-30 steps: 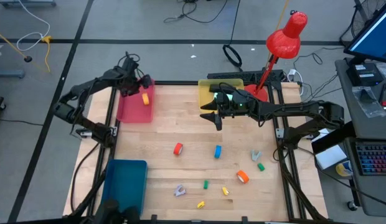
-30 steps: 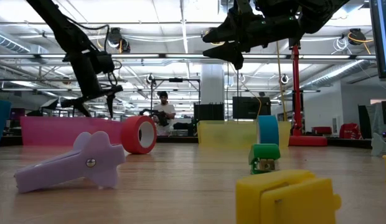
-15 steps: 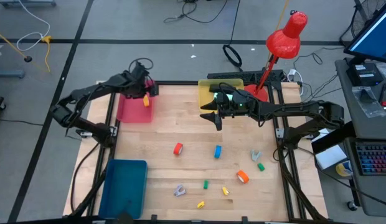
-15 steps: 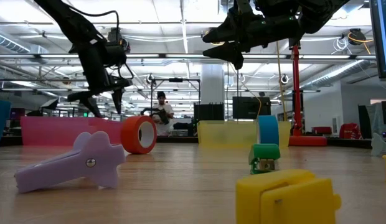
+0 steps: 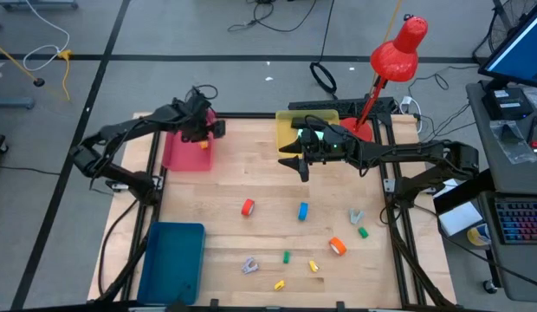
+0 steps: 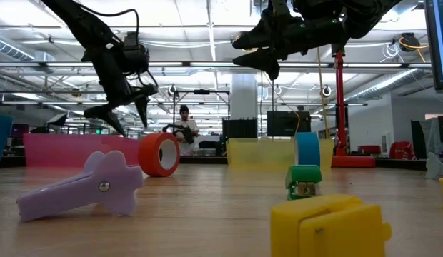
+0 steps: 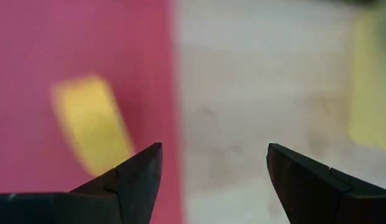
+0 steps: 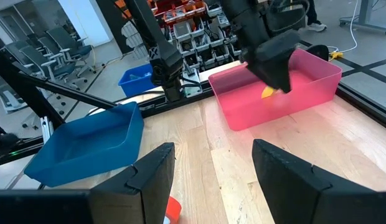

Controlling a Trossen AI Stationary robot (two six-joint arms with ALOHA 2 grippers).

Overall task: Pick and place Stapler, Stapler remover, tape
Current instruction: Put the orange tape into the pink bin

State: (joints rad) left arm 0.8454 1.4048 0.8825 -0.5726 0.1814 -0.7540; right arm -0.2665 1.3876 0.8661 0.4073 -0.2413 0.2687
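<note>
The yellow tape roll [image 5: 202,144] [image 7: 90,121] lies inside the pink bin [image 5: 180,149]. My left gripper [image 5: 204,130] [image 6: 125,118] hovers open above that bin's right edge and holds nothing. The red roll [image 5: 248,207] [image 6: 158,153], the blue roll [image 5: 303,210] [image 6: 307,150] and the orange roll [image 5: 338,247] stand on the table. A purple stapler remover [image 5: 249,265] [image 6: 82,187] and a grey one [image 5: 356,216] lie on the wood. My right gripper [image 5: 303,166] [image 8: 211,180] waits open, high above the table in front of the yellow bin [image 5: 296,132].
Small green staplers [image 5: 286,256] [image 5: 363,232] and yellow staplers [image 5: 313,266] [image 5: 279,284] lie near the front edge. A blue bin [image 5: 173,260] sits at the near left. A red lamp [image 5: 394,56] stands on the table near the far right corner. A person [image 6: 186,128] is far behind the table.
My left gripper has moved from over the pink bin's far right part toward the table's right, and now stands over the bin's right edge with its fingers still open. The yellow roll has stayed in the bin. The right arm has kept still.
</note>
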